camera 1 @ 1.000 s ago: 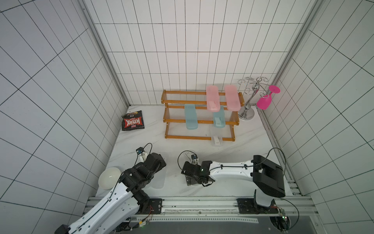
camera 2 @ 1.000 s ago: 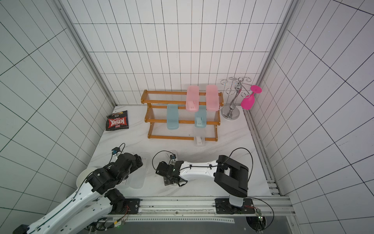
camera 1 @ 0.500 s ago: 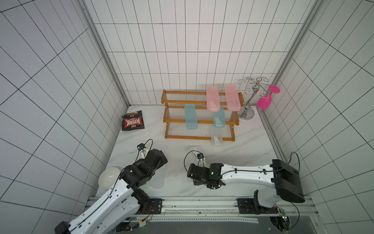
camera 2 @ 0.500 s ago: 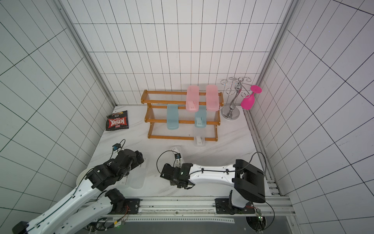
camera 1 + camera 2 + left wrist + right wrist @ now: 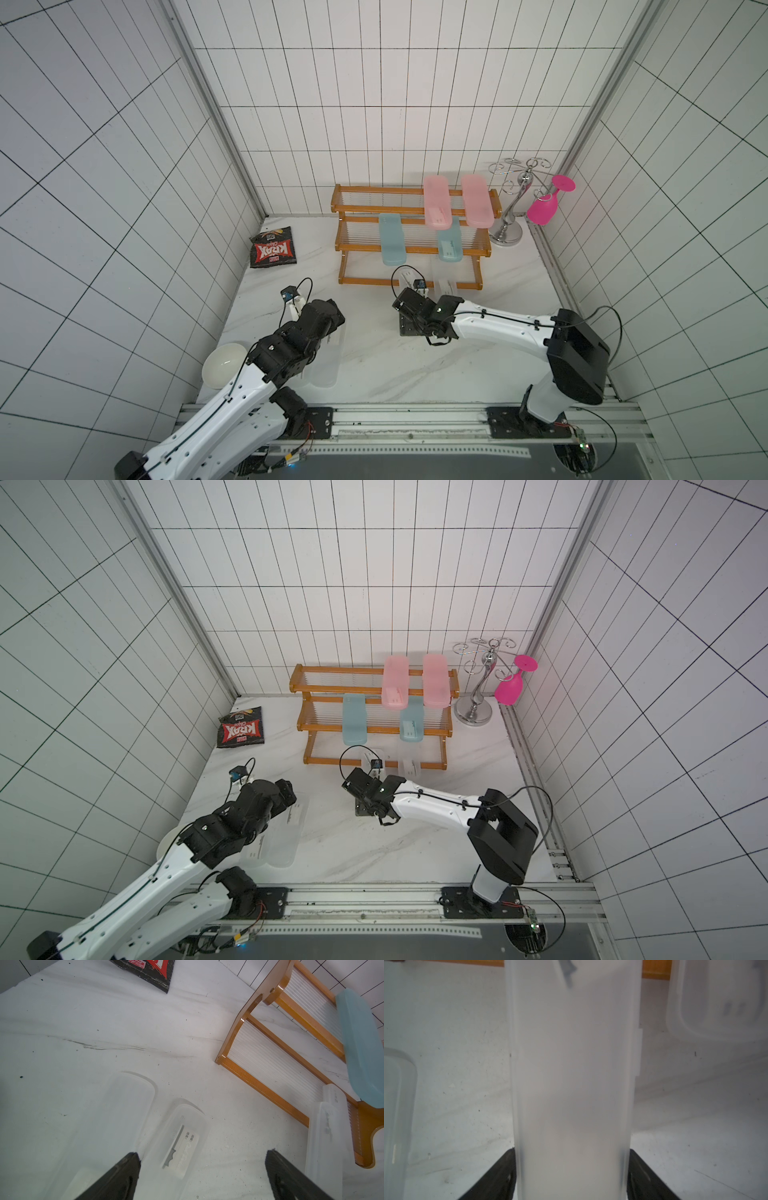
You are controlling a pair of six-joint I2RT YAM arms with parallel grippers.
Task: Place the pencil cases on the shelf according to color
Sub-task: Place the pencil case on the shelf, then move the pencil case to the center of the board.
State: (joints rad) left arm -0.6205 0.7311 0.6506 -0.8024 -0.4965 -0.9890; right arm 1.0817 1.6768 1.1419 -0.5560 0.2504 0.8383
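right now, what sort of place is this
Probably a robot test cell, not a home: tiled walls box in a table, left arm and right arm sit on a metal rail, and a shelf stands as a prop.

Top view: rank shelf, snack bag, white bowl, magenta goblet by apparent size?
1. shelf
2-3. snack bag and white bowl: look alike; the bowl is partly hidden and nearer the camera, so unranked
4. magenta goblet
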